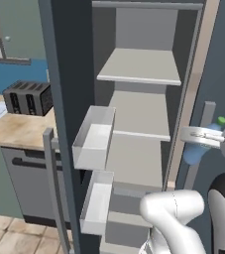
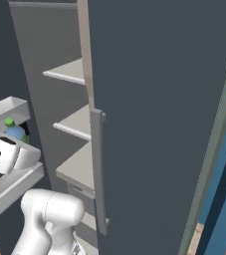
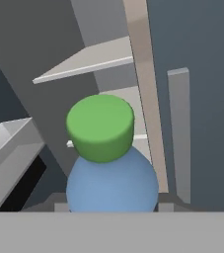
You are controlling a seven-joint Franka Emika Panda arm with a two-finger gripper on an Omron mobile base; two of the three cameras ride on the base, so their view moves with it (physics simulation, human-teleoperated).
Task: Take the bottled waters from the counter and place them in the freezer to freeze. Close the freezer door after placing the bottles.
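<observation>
A clear blue water bottle (image 1: 195, 153) with a green cap (image 1: 221, 120) is held tilted in front of the fridge unit, to the right of the open freezer (image 1: 139, 67). My gripper (image 1: 199, 136) is shut around the bottle's body. The hand view looks along the bottle (image 3: 111, 183) towards the pale shelves, with its green cap (image 3: 100, 127) pointing that way. From the right, the bottle (image 2: 16, 132) pokes out of the gripper (image 2: 5, 148) at the left edge. The freezer door (image 1: 59, 99) stands wide open on the left, its white bins (image 1: 94, 139) facing in.
The fridge's other door (image 2: 159, 124) is shut, and its long handle (image 2: 98, 169) stands just right of the bottle. Left of the open door the counter (image 1: 20, 130) carries a black toaster (image 1: 27, 96) over a dishwasher (image 1: 29, 183).
</observation>
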